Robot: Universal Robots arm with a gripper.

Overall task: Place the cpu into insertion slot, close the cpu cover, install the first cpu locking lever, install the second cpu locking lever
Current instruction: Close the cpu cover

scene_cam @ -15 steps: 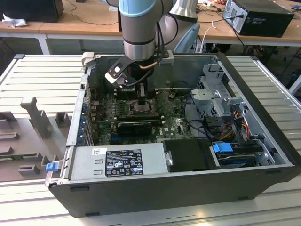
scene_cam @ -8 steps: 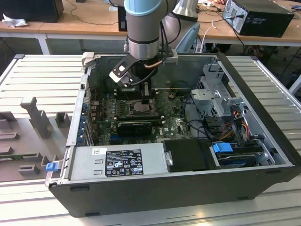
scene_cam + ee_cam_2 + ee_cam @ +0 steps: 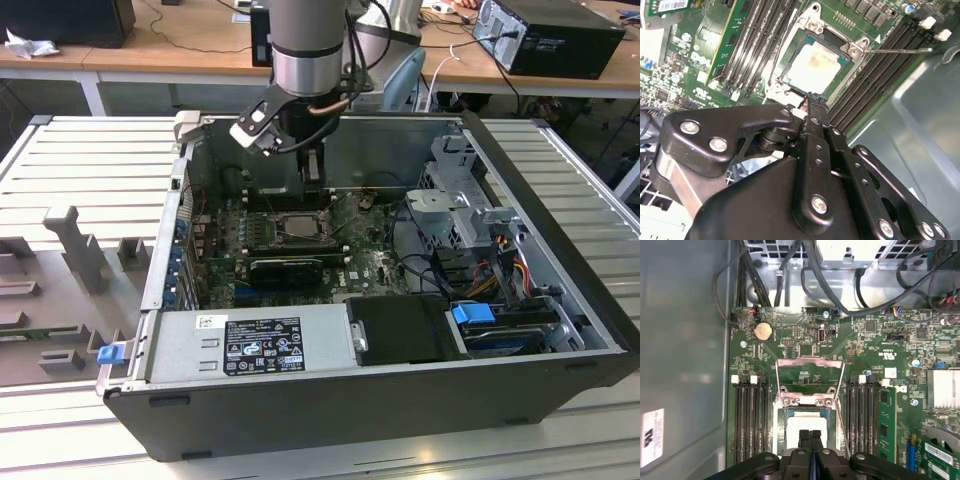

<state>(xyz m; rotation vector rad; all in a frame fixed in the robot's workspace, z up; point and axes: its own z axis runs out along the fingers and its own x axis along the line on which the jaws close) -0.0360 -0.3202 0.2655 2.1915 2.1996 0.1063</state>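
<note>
Gripper (image 3: 810,437): jaws pressed together, empty, hung just above cpu (image 3: 805,422) seated in insertion slot (image 3: 297,226), exterior view centre; cpu cover (image 3: 810,361) stood open.

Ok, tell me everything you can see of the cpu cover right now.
The cpu cover is a thin silvery metal frame with a large cut-out centre, green board showing through. It is swung open, away from the insertion slot, hinged at the slot edge beside two screws. The cpu lies uncovered in the slot. The shut gripper hangs over the cpu, apart from the cover.
</note>
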